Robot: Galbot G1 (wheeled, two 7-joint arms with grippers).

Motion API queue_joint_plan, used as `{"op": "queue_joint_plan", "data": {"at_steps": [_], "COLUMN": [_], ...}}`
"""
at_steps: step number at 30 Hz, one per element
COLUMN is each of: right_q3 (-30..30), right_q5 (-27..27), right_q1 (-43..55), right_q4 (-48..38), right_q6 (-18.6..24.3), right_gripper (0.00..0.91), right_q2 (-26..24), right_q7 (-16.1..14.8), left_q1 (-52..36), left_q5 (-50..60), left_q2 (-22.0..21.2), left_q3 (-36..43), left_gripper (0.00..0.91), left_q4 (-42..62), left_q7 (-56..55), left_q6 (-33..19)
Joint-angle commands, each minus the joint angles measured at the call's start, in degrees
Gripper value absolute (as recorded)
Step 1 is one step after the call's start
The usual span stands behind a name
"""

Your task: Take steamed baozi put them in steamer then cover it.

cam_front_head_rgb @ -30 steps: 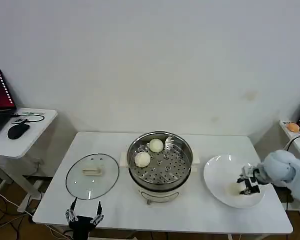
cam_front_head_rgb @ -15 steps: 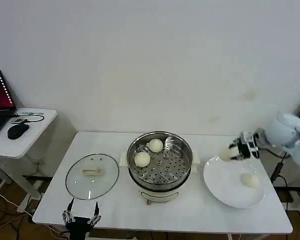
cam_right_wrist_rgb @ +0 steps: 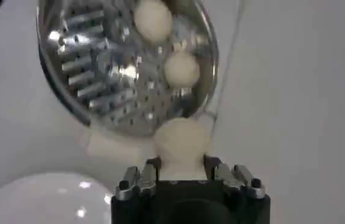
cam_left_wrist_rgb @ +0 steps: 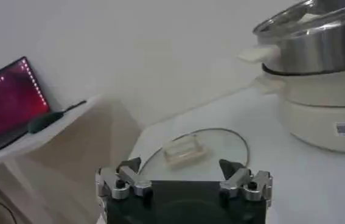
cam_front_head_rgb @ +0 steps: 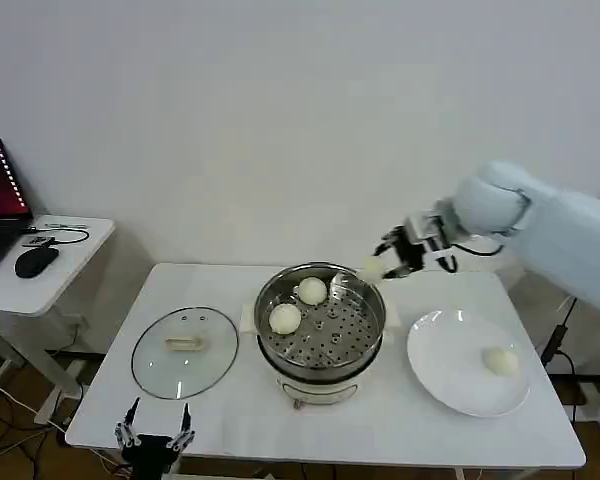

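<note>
1. The right gripper [cam_front_head_rgb: 380, 262] is up over the far right edge of the steamer [cam_front_head_rgb: 320, 320], pinching a baozi [cam_right_wrist_rgb: 181, 141] between its fingers; the bun bulges out past the jaws

2. Two buns already sit in the steamer: one [cam_front_head_rgb: 312, 291] toward the back, one [cam_front_head_rgb: 285, 318] toward the left. A fourth bun [cam_front_head_rgb: 500, 360] waits on the white plate [cam_front_head_rgb: 440, 375] to the right of the pot

3. To my eye the step in hand is the carry-and-drop. From the wrist camera the held bun hangs just outside the steamer's rim [cam_right_wrist_rgb: 209, 91], not yet over the perforated tray, so the arm should travel further inward before letting go

4. Best spot looks like the bare front-right part of the tray, well apart from the two buns inside, leaving room for the last one

5. I'd lower it close to the tray before spreading the fingers; a soft round bun dropped from height could roll against the others or bounce off the wall

6. The cover [cam_front_head_rgb: 185, 350] lies flat on the table left of the steamer, handle [cam_left_wrist_rgb: 183, 149] up. The left gripper [cam_left_wrist_rgb: 184, 182] hovers near the table's front edge just before the cover, jaws spread and empty, waiting
</note>
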Motion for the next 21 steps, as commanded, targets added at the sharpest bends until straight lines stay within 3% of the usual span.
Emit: {"op": "queue_joint_plan", "data": {"at_steps": [1, 5, 8, 11, 21], "right_q3": [-8.4, -12.3, -14.0, -15.2, -16.2], "right_q5": [1.1, -1.0, -1.8, -6.2, -10.5], "right_q1": [5.4, 5.4, 4.6, 3.8, 0.7], "right_q4": [1.2, 1.6, 2.6, 2.7, 2.1], "right_q6": [9.7, 13.9, 15.1, 17.8, 20.9], "right_gripper": [0.494, 0.494, 0.554, 0.544, 0.554], "right_q2": [10.4, 11.6, 11.4, 11.2, 11.6], "right_q7": [-1.0, -0.9, -0.9, -0.9, 1.0], "left_q1": [0.6, 0.6, 0.5, 0.4, 0.1], "left_q5": [-1.8, -1.7, -1.7, -1.7, -1.8], "left_q2": [-0.3, -0.7, -1.0, -1.0, -1.2], "left_q3": [-0.7, -0.7, -0.8, -0.8, -0.8], "left_gripper": [0.907, 0.907, 0.907, 0.907, 0.907], "left_q4": [-1.8, -1.8, -1.6, -1.4, -1.1], "left_q7": [0.0, -0.1, -0.1, -0.2, -0.3], "left_q6": [0.1, 0.1, 0.1, 0.1, 0.1]}}
